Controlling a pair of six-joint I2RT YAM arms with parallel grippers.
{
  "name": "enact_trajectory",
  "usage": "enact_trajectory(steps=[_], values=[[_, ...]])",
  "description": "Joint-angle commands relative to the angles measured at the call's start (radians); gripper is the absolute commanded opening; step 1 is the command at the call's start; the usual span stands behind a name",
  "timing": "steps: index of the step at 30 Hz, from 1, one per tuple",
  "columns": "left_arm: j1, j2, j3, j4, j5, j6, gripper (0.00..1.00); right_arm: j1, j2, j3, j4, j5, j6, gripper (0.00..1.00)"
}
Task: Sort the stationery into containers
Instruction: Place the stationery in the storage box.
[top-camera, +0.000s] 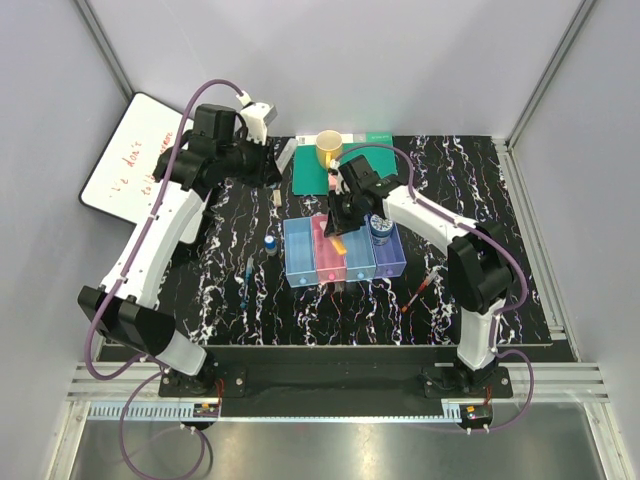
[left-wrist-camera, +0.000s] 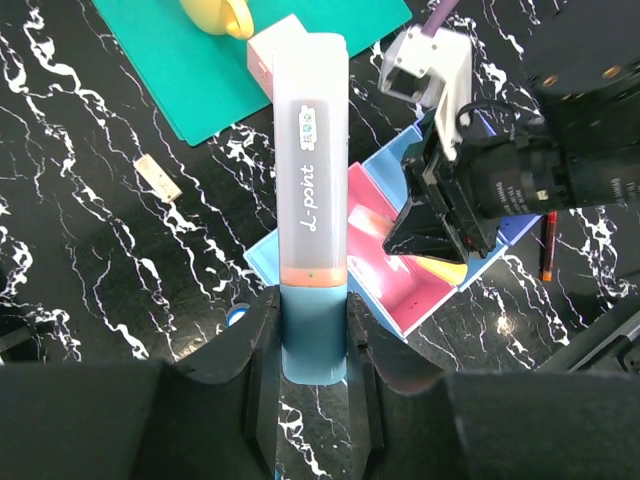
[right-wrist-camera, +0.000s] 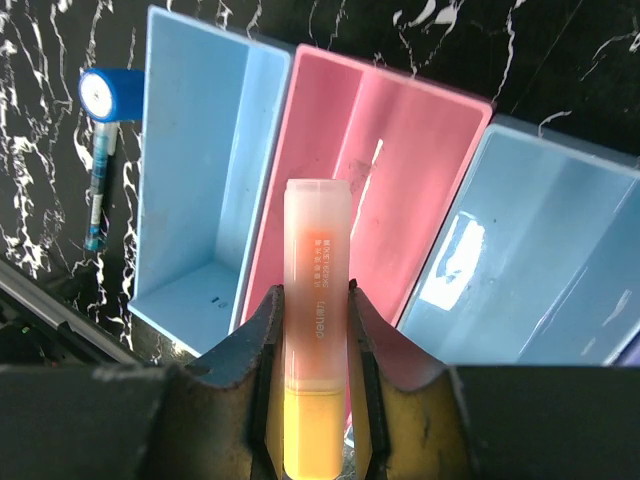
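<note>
Pinching the orange marker (right-wrist-camera: 318, 250) in the right gripper (right-wrist-camera: 318, 305), hanging right over the pink tray (right-wrist-camera: 405, 160); clamping the teal marker (left-wrist-camera: 310, 170) in the left gripper (left-wrist-camera: 313, 320), up off the table (left-wrist-camera: 80, 210).

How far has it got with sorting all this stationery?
Done: blue-lidded jar in the purple tray; the pink translucent plastic tray looks empty. In hand: the right end effector grips an orange marker above it; the left end effector grips a teal marker. Left: thin blue pen, red pen, blue-capped bottle on the table.
</note>
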Motion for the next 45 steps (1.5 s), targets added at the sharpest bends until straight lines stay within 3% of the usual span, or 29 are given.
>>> enact_trajectory(steps=[1, 17, 20, 21, 23, 30, 37, 45], values=[[0.002, -0.021, 0.039, 0.007, 0.047, -0.004, 0.00, 0.012, -0.007, 0.002, 0.031, -0.017, 0.011, 0.00], [-0.009, -0.002, 0.030, 0.013, 0.096, -0.016, 0.00, 0.012, 0.145, 0.076, 0.051, -0.008, -0.004, 0.04], [-0.009, -0.002, 0.016, 0.016, 0.105, -0.016, 0.00, 0.012, 0.156, 0.096, 0.053, -0.005, -0.012, 0.14], [-0.009, -0.001, 0.011, 0.017, 0.110, -0.016, 0.00, 0.011, 0.159, 0.102, 0.053, -0.002, -0.013, 0.24], [-0.009, 0.004, 0.001, 0.019, 0.113, -0.016, 0.00, 0.012, 0.157, 0.112, 0.054, 0.000, -0.018, 0.31], [-0.009, 0.007, -0.018, 0.028, 0.108, -0.009, 0.00, 0.012, 0.093, 0.086, 0.051, 0.026, -0.039, 0.50], [-0.009, 0.010, -0.074, 0.060, 0.105, -0.051, 0.00, 0.012, 0.009, 0.086, 0.008, 0.076, -0.082, 0.50], [-0.018, 0.122, -0.136, 0.109, 0.169, -0.193, 0.00, -0.049, -0.179, 0.082, -0.144, 0.326, -0.160, 0.53]])
